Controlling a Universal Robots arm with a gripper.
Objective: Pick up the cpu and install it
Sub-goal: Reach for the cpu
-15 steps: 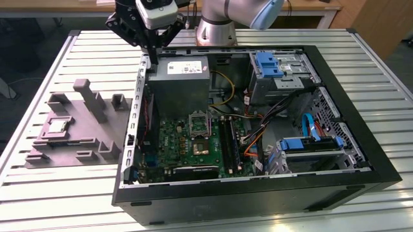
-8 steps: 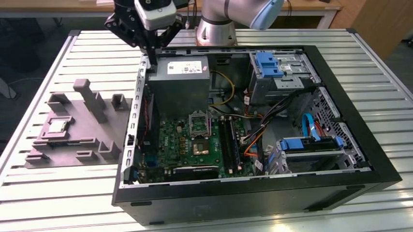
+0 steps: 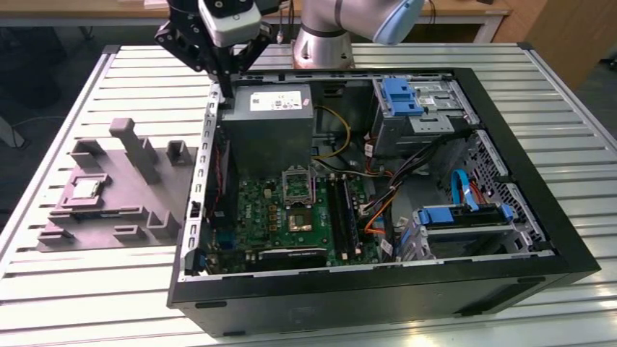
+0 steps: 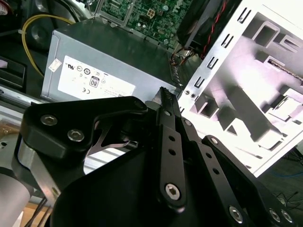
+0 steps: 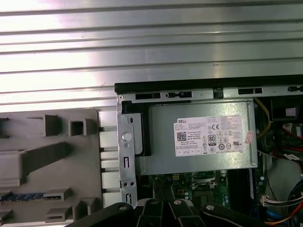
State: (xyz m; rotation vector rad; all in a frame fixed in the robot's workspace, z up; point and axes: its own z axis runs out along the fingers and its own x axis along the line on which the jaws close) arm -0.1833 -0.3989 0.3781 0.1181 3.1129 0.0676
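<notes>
- Closest to the wrist cameras is the black claw [image 4: 164, 94]. Its two fingers are pressed together with nothing between them.
- In the exterior view the claw hangs over the far corner of the open computer case [image 3: 386, 300], on the exterior view's left.
- Just under the claw, inside the case, sits a big grey metal box [image 3: 268, 130] with a white label on top.
- A yellow wire [image 3: 339, 126] curls beside that box, on the exterior view's right.
- Nearer than the box lies a green board [image 3: 279, 220]. On it is a bare metal-framed socket [image 3: 298, 183] with a dark middle.
- Outside the case, on the exterior view's left, a grey holder [image 3: 106, 217] with upright blocks lies on the table [image 3: 77, 303] of metal slats.
- The cpu [image 3: 87, 189] lies flat in a square pocket of that holder. It is well apart from the claw, and nothing touches it.
</notes>
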